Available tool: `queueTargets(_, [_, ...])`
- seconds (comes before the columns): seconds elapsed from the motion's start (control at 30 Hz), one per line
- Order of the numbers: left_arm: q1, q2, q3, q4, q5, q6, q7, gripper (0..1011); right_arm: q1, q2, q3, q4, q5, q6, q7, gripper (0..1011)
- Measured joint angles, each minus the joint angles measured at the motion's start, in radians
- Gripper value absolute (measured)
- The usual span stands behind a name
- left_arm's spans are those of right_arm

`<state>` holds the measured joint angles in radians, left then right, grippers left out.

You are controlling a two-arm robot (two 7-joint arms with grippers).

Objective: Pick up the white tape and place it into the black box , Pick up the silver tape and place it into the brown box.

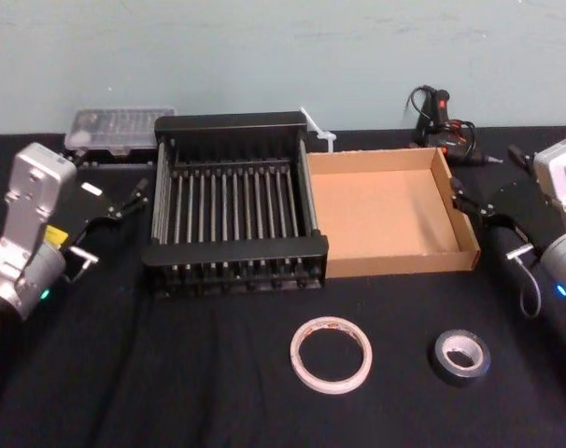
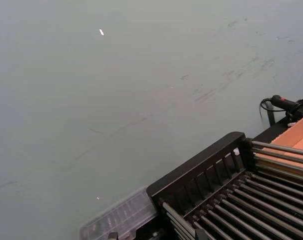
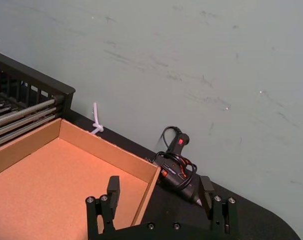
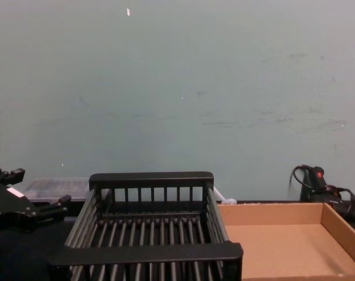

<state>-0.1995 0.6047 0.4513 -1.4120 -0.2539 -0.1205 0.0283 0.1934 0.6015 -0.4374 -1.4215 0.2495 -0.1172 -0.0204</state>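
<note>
Left gripper (image 1: 115,221) and right gripper (image 1: 484,219): both spread open, holding nothing.
I log the left at mid-left beside the black box (image 1: 234,250) and the right at mid-right by the brown box (image 1: 395,263). The white tape (image 1: 299,356) lies lower centre and the silver tape (image 1: 444,360) lower right, both flat on the black table (image 1: 171,373).

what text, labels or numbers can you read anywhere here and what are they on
No word, number or brand can be read anywhere.
On the flat white tape roll: faint marks on its face, too blurred to read.
On the small white sticker on the left gripper: too small to read.
</note>
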Motion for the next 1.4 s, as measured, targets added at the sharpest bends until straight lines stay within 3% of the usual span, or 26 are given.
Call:
queueTargets(0.53, [0.000, 0.000, 0.000, 0.000, 0.000, 0.000, 0.000, 1001, -0.065, 0.024, 0.067, -0.107, 0.021, 0.045, 0.046, 1000])
queueTargets(1.07, [0.000, 0.000, 0.000, 0.000, 0.000, 0.000, 0.000, 1001, -0.207, 0.111, 0.159, -0.278, 0.097, 0.145, 0.143, 1000])
queueTargets(1.4, [0.000, 0.000, 0.000, 0.000, 0.000, 0.000, 0.000, 1001, -0.291, 0.152, 0.212, -0.348, 0.153, 0.220, 0.208, 1000])
